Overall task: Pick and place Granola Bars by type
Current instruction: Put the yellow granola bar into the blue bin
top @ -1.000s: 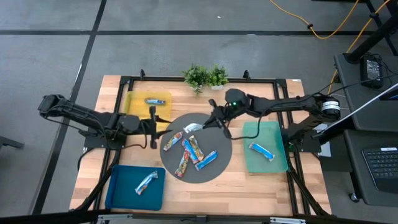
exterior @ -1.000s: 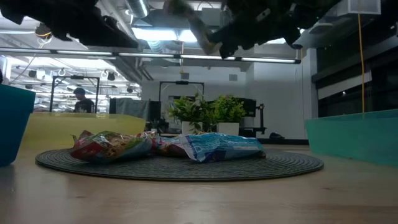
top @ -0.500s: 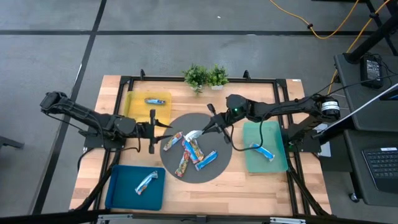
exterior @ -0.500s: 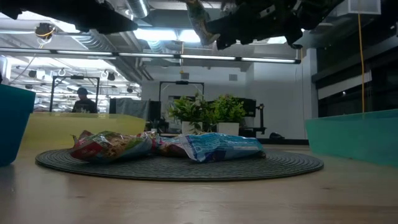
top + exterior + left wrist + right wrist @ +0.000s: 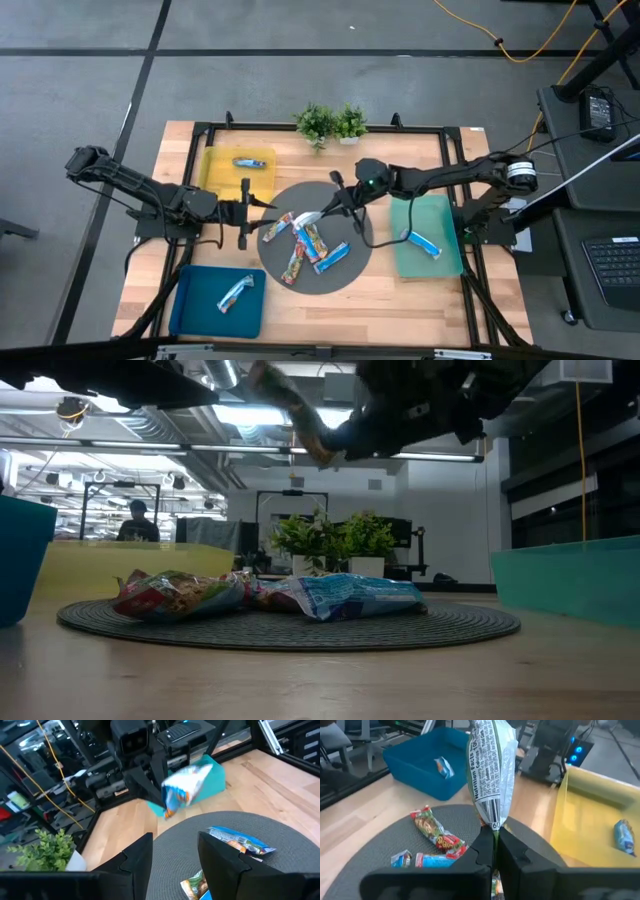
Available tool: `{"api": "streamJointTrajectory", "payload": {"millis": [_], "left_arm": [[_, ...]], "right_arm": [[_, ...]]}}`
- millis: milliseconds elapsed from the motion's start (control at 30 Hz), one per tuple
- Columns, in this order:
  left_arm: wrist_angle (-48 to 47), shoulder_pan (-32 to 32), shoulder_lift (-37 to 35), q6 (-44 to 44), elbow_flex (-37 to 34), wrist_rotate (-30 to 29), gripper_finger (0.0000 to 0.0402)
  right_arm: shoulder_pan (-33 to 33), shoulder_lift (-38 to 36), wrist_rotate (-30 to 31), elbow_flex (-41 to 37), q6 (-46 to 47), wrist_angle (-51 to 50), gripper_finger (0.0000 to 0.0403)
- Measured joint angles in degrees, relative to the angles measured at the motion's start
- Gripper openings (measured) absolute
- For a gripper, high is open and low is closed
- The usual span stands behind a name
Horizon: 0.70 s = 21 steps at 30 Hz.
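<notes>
One silver-grey bar (image 5: 491, 770) is held clenched by its end in the right gripper (image 5: 494, 851), hanging above the far part of the round grey mat (image 5: 352, 262); in the high view it shows just beside the gripper tip (image 5: 332, 206). Five bars are left on the mat: a red multicoloured one (image 5: 277, 226) at the left, another (image 5: 296, 262) at the centre, a third towards the near edge, and two blue ones (image 5: 332, 257) beside them. One bar lies in each tray: the yellow tray (image 5: 215, 168) at the far left, the blue tray (image 5: 190, 305) at the near left, and the green tray (image 5: 442, 255) at the right. The left gripper (image 5: 175, 851) is kept waiting at the mat's left edge, its fingers parted and holding nothing.

For the step to be done well, the bar should be carried high enough to clear the tray wall, the clench should be kept firm since only the wrapper's end is pinched, and release should be made low over the tray holding the matching type. Which tray that is cannot be told for certain. The left arm should be avoided on the way.
</notes>
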Motion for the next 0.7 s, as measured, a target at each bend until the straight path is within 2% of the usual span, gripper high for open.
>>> {"api": "streamJointTrajectory", "payload": {"millis": [133,467,700], "left_arm": [[0.0,0.0,0.0,2.5,0.0,0.8,0.0149],[-1.9,0.0,0.1,2.1,0.0,0.9,0.0152],[-1.6,0.0,2.5,2.7,0.0,1.7,0.0156]], "right_arm": [[0.0,1.9,0.0,0.0,-1.6,1.1,0.0014],[0.0,2.5,0.0,0.0,-2.0,5.6,0.0015],[0.0,2.5,0.0,0.0,-2.0,6.7,0.0016]]}}
